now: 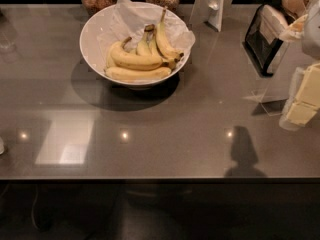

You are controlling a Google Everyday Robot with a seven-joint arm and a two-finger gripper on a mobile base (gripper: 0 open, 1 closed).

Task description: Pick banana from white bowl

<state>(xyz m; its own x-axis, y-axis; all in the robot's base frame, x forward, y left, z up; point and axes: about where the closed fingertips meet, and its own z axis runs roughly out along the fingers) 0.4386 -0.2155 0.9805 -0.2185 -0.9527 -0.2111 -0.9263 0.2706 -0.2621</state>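
Yellow bananas [136,60] in white bowl [89,34]; gripper [304,100] well apart, rt edge.

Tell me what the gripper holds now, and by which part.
Nothing, as far as shows. The gripper hangs at the right edge above the grey table, far from the large round white bowl, where the yellow bananas lie.

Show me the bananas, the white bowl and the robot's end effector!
bananas [137,74], camera view, on the middle of the front banana's peel.
white bowl [91,41], camera view, on its bare left inner wall.
end effector [303,102], camera view, at the right edge, on its pale yellow part.
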